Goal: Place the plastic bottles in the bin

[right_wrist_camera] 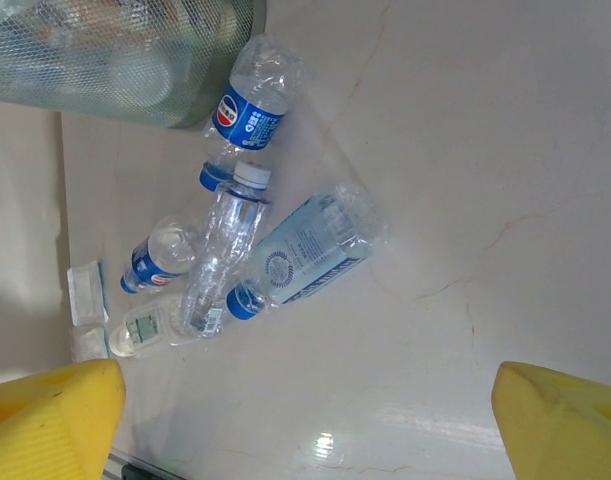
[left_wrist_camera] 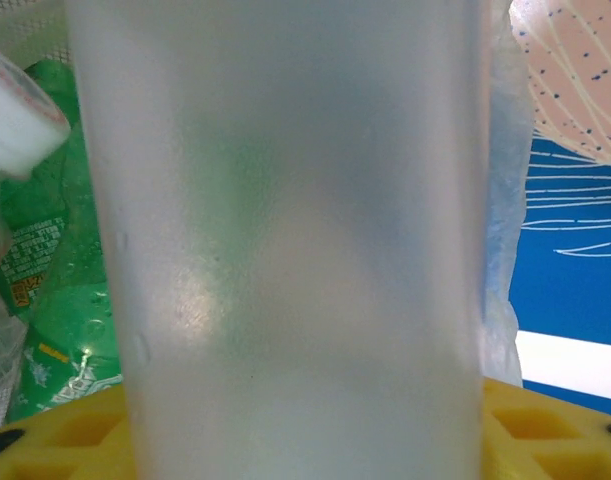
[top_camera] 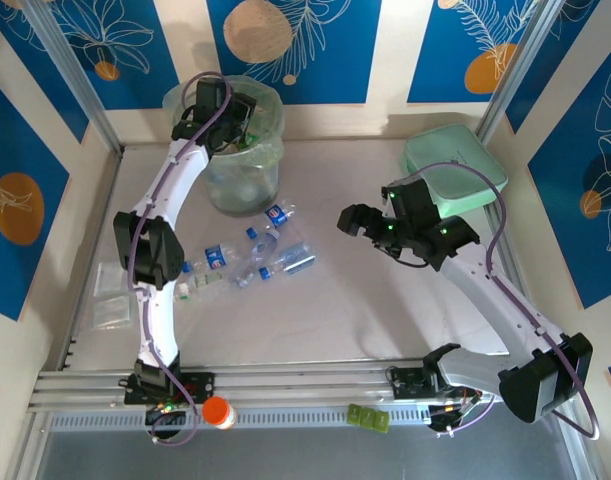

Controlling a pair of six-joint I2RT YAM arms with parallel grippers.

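One clear bottle [left_wrist_camera: 285, 250] stood between the left jaws [top_camera: 241, 120] over the bin [top_camera: 247, 185]; whether they gripped it, I could not tell. Several bottles [top_camera: 253, 258] lay on the worktop [top_camera: 365, 320]. The nearest, blue-labelled bottle [right_wrist_camera: 310, 250] lay slantwise, left of the wide, empty right jaws [top_camera: 357, 222].

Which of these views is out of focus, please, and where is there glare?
Left wrist: a translucent object close to the lens is blurred, the green bottle soft. Right wrist: bottles sharp, small glare on the table. Top: even light, faint shadows.
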